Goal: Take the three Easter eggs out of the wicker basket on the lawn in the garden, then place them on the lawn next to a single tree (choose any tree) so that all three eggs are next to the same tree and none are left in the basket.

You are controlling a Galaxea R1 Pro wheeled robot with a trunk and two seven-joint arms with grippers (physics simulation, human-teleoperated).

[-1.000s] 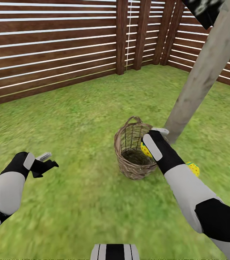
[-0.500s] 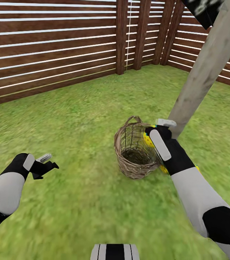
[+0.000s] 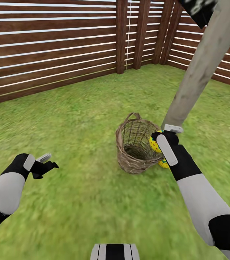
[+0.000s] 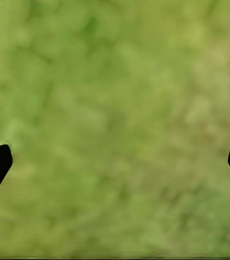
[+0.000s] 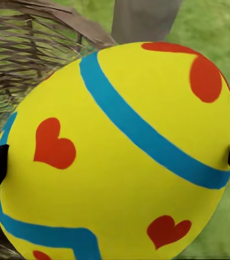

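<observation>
Yellow egg [image 5: 120,157] held in the right gripper [image 3: 157,141], outside the wicker basket [image 3: 136,148].
Another egg [image 3: 164,164] already lies by the tree [image 3: 198,68]; the basket looks empty; left gripper [image 3: 45,163] wide open.

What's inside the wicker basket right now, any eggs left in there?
In the head view the wicker basket shows only bare weave inside. Its near wall hides part of the bottom. The right claw holds an egg outside the rim; another egg lies on the lawn.
</observation>
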